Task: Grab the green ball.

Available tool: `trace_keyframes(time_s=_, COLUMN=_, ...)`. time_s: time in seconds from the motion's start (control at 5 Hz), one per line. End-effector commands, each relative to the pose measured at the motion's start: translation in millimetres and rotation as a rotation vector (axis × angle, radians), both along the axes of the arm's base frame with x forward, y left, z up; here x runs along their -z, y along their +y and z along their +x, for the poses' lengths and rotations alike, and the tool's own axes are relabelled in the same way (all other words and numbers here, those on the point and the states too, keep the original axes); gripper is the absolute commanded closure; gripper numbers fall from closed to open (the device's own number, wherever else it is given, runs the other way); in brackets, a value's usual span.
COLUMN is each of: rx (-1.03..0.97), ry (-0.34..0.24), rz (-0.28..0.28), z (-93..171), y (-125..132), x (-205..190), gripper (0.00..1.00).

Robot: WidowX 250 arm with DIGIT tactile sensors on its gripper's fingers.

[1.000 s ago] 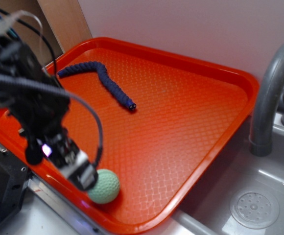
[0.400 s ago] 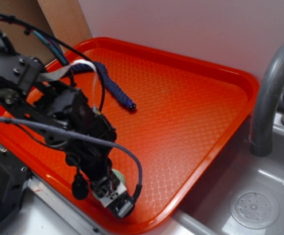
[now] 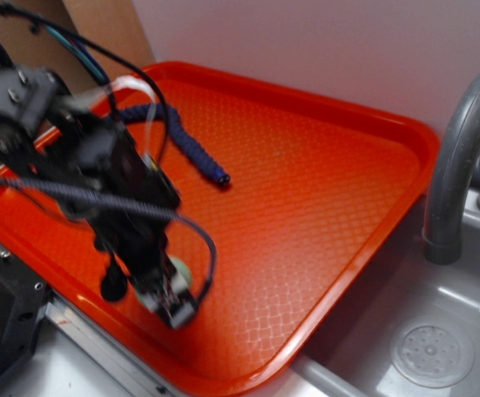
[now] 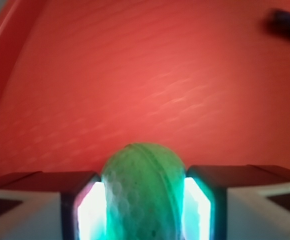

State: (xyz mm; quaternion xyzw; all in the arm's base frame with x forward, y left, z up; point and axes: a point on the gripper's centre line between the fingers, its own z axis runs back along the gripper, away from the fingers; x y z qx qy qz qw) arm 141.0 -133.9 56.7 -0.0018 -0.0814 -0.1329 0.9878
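The green ball (image 4: pixel 144 190), pale and dimpled, sits squeezed between my two lit fingers (image 4: pixel 92 207) in the wrist view. My gripper (image 4: pixel 144 212) is shut on it. In the exterior view only a sliver of the green ball (image 3: pixel 180 270) shows beside the black arm. There the gripper (image 3: pixel 172 294) points down over the near left part of the orange tray (image 3: pixel 323 207). Whether the ball still touches the tray I cannot tell.
A dark blue braided rope (image 3: pixel 192 149) lies on the far left of the tray, its end showing blurred (image 4: pixel 287 20) in the wrist view. A grey faucet (image 3: pixel 455 165) and sink drain (image 3: pixel 432 354) are to the right. The tray's raised near rim (image 3: pixel 223 382) is just below the gripper.
The arm swung over the ball and the fingers came down round it. Since 0.4 s ago the gripper has shifted up and left in the image, the ball moving with it.
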Motion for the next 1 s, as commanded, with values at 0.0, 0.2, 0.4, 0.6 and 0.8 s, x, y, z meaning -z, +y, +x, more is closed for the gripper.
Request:
trace_keyframes(time_s=0.0, rx=-0.007, ry=-0.077, rz=0.009, z=-8, y=67, x=-108, gripper=1.00)
trace_keyframes(time_s=0.2, rx=-0.155, ry=-0.067, rz=0.037, z=-11, y=115, x=-155, gripper=1.00)
trace_keyframes(time_s=0.4, rx=-0.258, ry=-0.085, rz=0.065, z=-7, y=157, x=-162, gripper=1.00)
trace_keyframes(time_s=0.6, rx=-0.265, ry=-0.077, rz=0.079, z=6, y=169, x=-156, gripper=1.00)
trace_keyframes(time_s=0.8, rx=-0.254, ry=-0.055, rz=0.102, z=11, y=162, x=-147, gripper=1.00)
